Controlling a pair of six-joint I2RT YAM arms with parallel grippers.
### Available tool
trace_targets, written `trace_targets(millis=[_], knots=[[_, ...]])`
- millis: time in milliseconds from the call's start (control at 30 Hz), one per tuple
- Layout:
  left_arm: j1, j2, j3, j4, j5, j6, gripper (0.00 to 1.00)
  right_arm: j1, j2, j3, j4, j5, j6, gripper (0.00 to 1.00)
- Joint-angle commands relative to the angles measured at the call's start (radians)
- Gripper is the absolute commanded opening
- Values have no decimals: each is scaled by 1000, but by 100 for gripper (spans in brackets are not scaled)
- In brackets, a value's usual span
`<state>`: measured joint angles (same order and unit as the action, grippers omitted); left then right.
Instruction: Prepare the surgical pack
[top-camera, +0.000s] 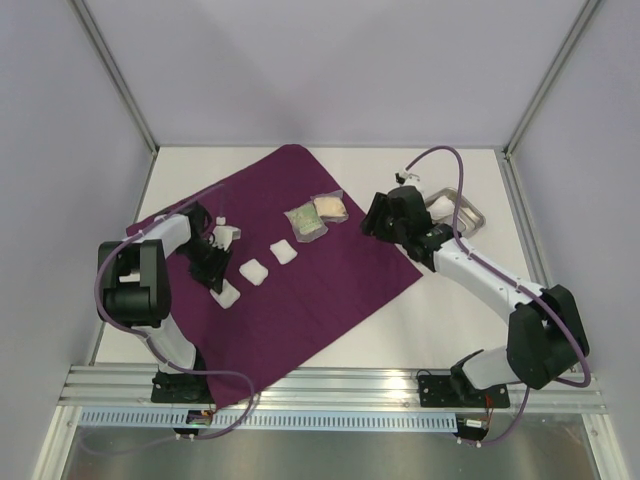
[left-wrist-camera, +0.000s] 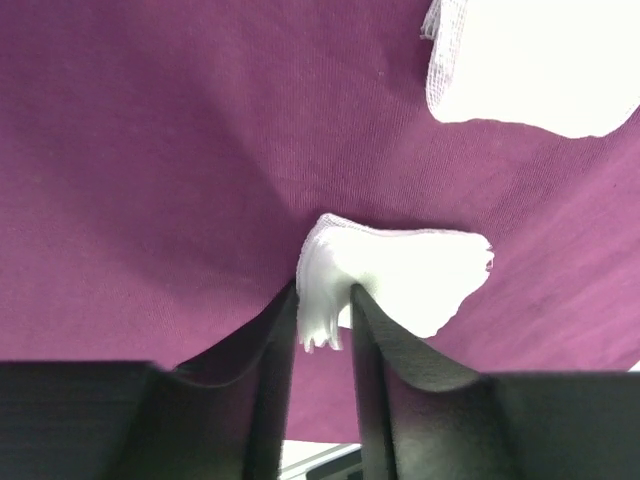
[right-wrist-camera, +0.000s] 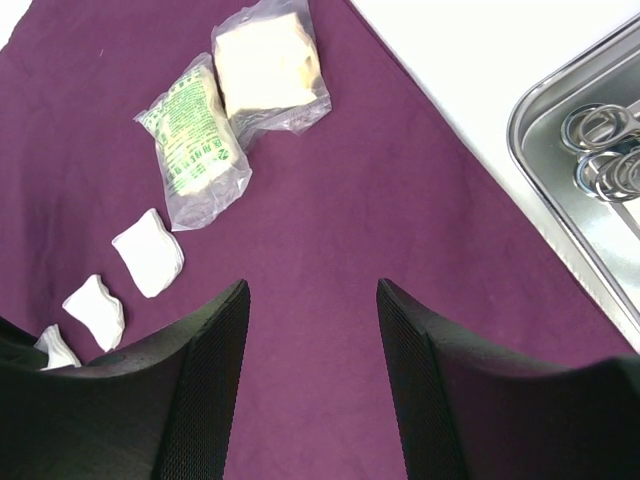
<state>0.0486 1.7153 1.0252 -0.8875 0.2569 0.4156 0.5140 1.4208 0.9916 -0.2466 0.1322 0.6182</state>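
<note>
Currently left claw pinches a gauze edge on the cloth, seemingly arranging squares; right claw hovers open, empty. Next calls for lifting it without dragging the cloth.

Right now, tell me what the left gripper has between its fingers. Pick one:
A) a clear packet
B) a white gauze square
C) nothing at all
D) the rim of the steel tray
B: in the left wrist view the left gripper is closed on the edge of a white gauze square, with only the purple cloth beneath it.
</note>
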Motion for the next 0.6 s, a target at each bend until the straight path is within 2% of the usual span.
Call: trace_targets(millis=[0,33,100,200,333,567], knots=[[5,-7,-16,-4,30,35,35,6,-3,44,-16,38,-34,57],[4,-2,-16,1,21,29,30,3,-5,45,-17,40,-34,57],[4,7,-8,2,13,23,15,6,-8,48,-22,44,-37,56],[4,-23,6,-10,42,20,3,6,-10,51,-26,44,-40,57],[4,-110,21,-44,84,32,0,9,-8,48,-29,41,-38,57],[-1,-198,58,-142,250,52,0,9,10,42,-10,29,-21,57]])
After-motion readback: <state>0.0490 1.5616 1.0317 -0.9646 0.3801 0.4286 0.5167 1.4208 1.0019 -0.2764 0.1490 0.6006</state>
